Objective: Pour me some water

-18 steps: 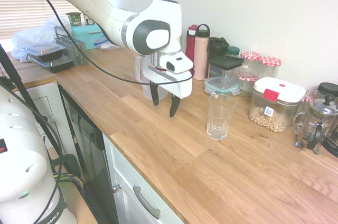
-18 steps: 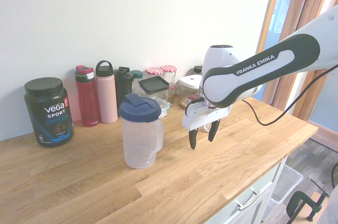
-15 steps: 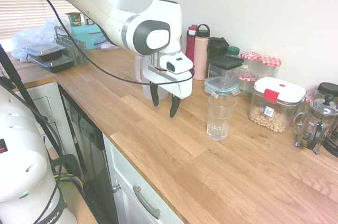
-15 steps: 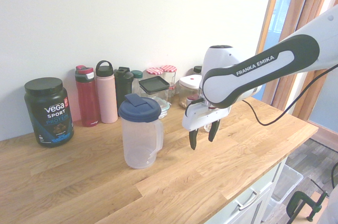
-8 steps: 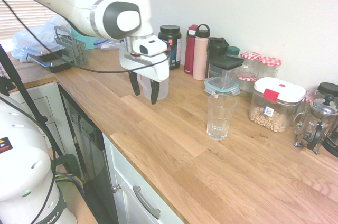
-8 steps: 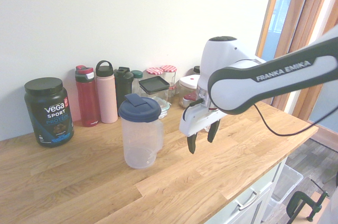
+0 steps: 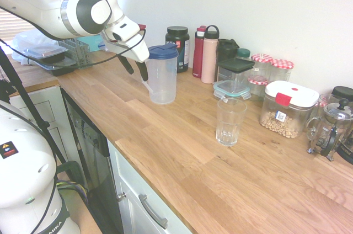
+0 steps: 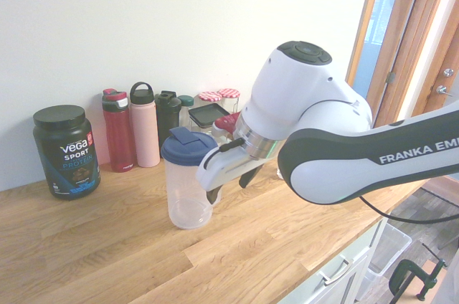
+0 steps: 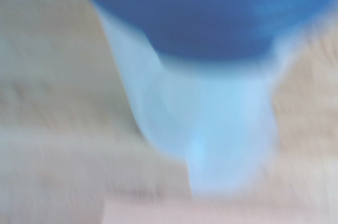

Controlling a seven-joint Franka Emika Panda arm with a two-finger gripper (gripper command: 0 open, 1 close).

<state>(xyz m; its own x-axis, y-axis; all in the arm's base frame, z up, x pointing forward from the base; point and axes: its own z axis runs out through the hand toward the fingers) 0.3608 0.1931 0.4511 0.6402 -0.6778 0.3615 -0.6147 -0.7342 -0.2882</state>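
My jaws were apart, clamped on nothing, with the gripper point(image 7: 137, 75) tilted in beside the pitcher handle point(image 7: 147, 86); couldn't tell if they touched. Couldn't tell if there was water in the clear pitcher point(image 7: 164, 82) under the blue lid point(image 7: 164, 52), any level unreadable. Judged it stiff-walled, maybe slick, heavier if full, load liable to slosh; handle was the place to grip, square and firm, not the lid. Empty-looking glass point(image 7: 228, 126) to the right: rigid, breakable, no bumping. Vs half a second earlier: gripper had swung left and tipped toward the handle, pitcher came unblocked in first exterior view, glass hadn't moved
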